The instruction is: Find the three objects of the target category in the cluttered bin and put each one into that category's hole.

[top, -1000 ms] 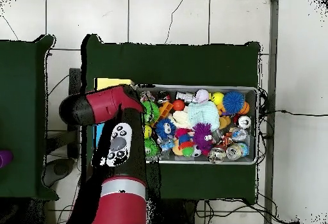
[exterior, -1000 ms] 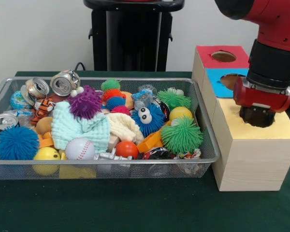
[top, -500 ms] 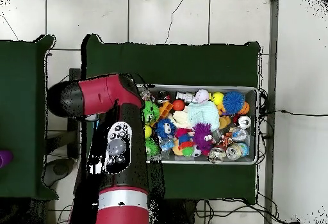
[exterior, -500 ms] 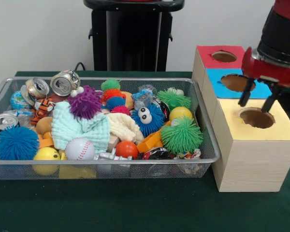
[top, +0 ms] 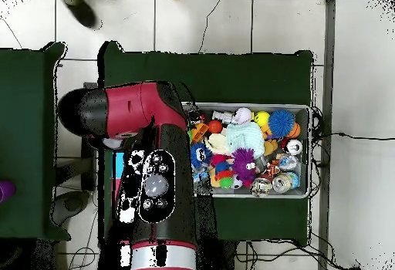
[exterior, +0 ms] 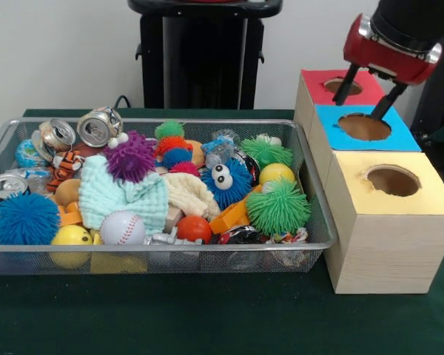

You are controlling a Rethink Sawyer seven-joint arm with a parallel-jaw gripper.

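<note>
Front strip of the green table (exterior: 207, 318) is bare, open room along its near edge. Wire bin (exterior: 152, 251) sits left of centre on the table, packed edge to edge: blue spiky ball (exterior: 24, 218) and yellow ball (exterior: 70, 237) at the near left corner, baseball (exterior: 122, 227) and orange ball (exterior: 194, 228) against the near wall, green spiky ball (exterior: 279, 207) at the near right corner, blue googly-eyed puff (exterior: 226, 181) mid-bin, mint cloth (exterior: 122, 196), purple puff (exterior: 130, 157), crushed cans (exterior: 98, 127) at the far left corner. Just beside the bin's right wall stands the box row: yellow box (exterior: 388, 229) nearest, blue box (exterior: 362, 133) behind, red box (exterior: 339, 87) farthest, each with a round hole on top. Gripper (exterior: 366, 94) hangs above the blue box hole, fingers (exterior: 342, 85) spread apart, empty, touching nothing. A couple of seconds ago it was lower and nearer, over the yellow hole; now raised and shifted toward the far end. Overhead, the arm (top: 150, 174) covers the boxes and the bin's edge beside them.
</note>
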